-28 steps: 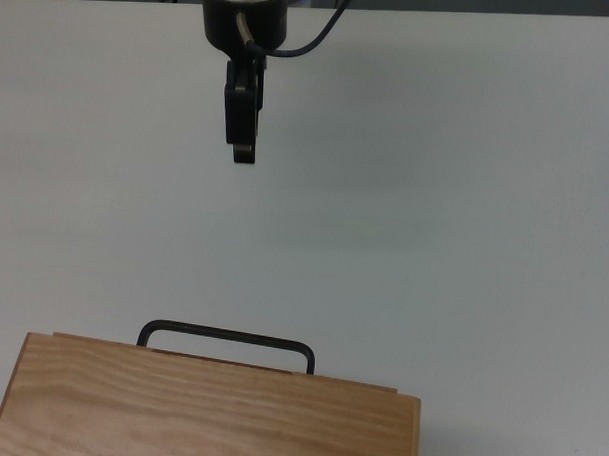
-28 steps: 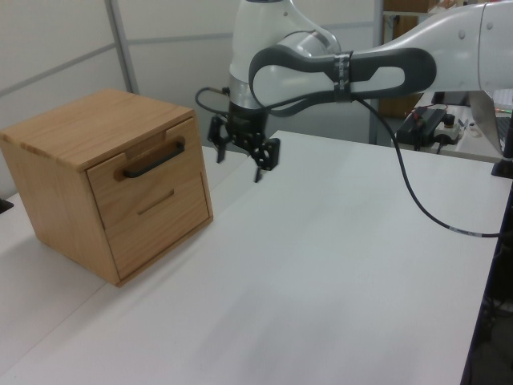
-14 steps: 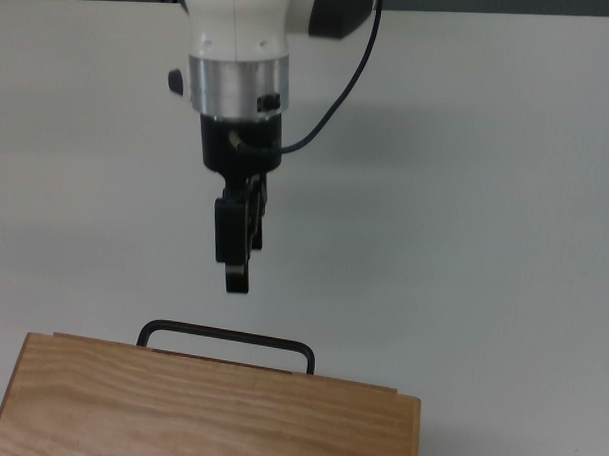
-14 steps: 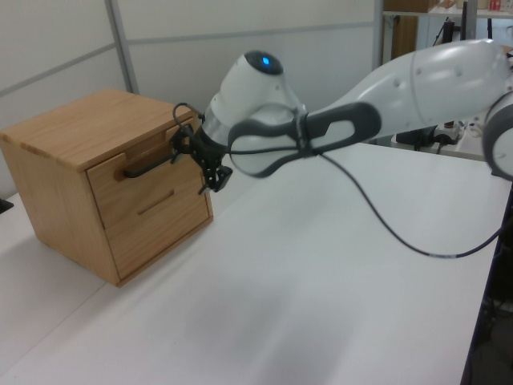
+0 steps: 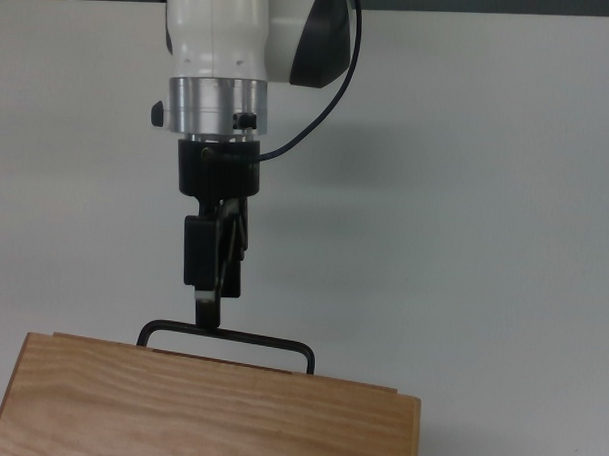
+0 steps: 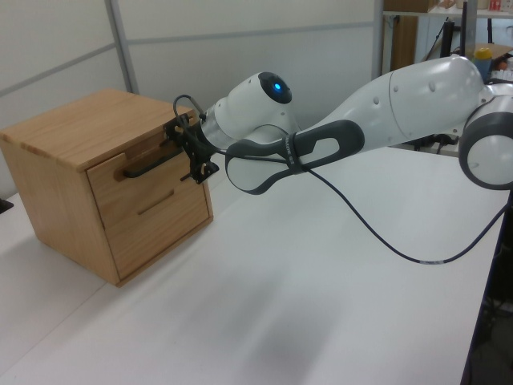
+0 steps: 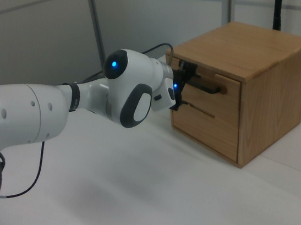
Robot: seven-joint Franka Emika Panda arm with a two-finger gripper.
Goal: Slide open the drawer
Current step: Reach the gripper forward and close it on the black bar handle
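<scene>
— Reaching out, the black two-finger gripper (image 5: 210, 313) sits right at the thin black metal bar handle (image 5: 228, 338). Is it squeezing?

— Not yet. The bar runs sideways across the top view, straight ahead of the tips.

— And the light wood drawer (image 6: 144, 178)?

— Pushed in, near the top of the wooden box cabinet (image 6: 76, 128). The arm hides part of the handle in the right view.
</scene>
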